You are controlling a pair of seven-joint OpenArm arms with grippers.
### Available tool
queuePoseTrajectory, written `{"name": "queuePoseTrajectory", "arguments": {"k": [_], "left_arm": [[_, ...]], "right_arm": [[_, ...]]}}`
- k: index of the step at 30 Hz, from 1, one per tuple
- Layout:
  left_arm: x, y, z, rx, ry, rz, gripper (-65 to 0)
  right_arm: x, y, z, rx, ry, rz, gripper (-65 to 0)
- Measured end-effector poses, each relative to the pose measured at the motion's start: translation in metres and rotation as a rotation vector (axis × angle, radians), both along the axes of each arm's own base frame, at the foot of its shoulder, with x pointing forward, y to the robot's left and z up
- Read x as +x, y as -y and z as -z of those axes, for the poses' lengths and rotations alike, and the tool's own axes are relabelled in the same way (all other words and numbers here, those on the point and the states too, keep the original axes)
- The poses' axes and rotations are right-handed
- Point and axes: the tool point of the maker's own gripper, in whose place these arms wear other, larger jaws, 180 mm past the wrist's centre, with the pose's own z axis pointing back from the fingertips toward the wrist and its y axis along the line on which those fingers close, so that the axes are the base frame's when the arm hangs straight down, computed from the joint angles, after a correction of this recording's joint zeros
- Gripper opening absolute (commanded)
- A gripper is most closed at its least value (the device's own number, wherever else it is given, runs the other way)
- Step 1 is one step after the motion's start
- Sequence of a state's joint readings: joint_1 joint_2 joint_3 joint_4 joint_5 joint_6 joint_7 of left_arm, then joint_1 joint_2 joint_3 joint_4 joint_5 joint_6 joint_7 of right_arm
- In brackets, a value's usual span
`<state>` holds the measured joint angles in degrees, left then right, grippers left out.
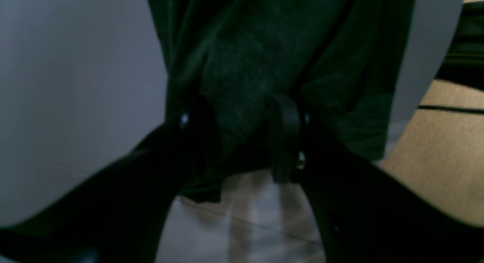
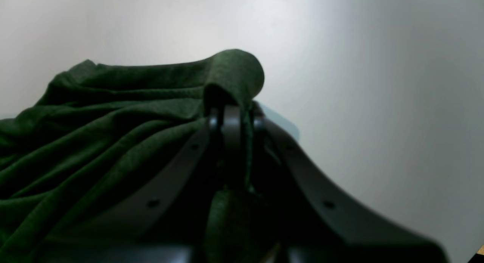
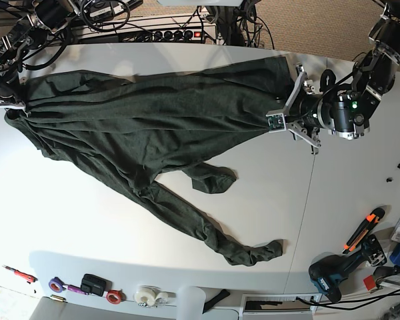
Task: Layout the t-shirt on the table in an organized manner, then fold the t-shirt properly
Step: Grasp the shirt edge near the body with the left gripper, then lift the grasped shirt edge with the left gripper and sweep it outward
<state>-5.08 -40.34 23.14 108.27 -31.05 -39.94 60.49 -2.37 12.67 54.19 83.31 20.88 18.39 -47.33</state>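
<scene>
The dark green t-shirt (image 3: pixel 153 113) is pulled out lengthwise across the far half of the white table (image 3: pixel 360 220), stretched between both grippers. My left gripper (image 3: pixel 278 121) is at the right end, part open around a thick bunch of fabric; in the left wrist view the t-shirt (image 1: pixel 264 47) fills the gap of the left gripper (image 1: pixel 236 123). My right gripper (image 3: pixel 12 107) is at the far left edge; in the right wrist view the right gripper (image 2: pixel 234 115) pinches a fold of the t-shirt (image 2: pixel 94 123). Two long loose parts trail toward the front.
A power drill (image 3: pixel 333 273) and an orange-black knife (image 3: pixel 363 230) lie at the front right. Tape rolls (image 3: pixel 147 295) and small tools line the front edge. A power strip (image 3: pixel 167 35) and cables run along the back. A thin dark seam (image 3: pixel 307 220) crosses the table.
</scene>
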Motion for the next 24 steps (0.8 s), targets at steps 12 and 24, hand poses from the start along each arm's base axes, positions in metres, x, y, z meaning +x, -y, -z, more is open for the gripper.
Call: {"name": "queuePoseTrajectory", "arguments": {"k": [12, 24], "left_arm": [[0.008, 0.004, -0.002, -0.040, 0.030, -0.056, -65.0], [0.020, 0.064, -0.118, -0.198, 0.394, 0.083, -65.0]], "right_arm": [[0.000, 0.000, 0.000, 0.001, 0.001, 0.000, -65.0], [0.000, 0.000, 0.000, 0.001, 0.001, 0.000, -65.0]]}}
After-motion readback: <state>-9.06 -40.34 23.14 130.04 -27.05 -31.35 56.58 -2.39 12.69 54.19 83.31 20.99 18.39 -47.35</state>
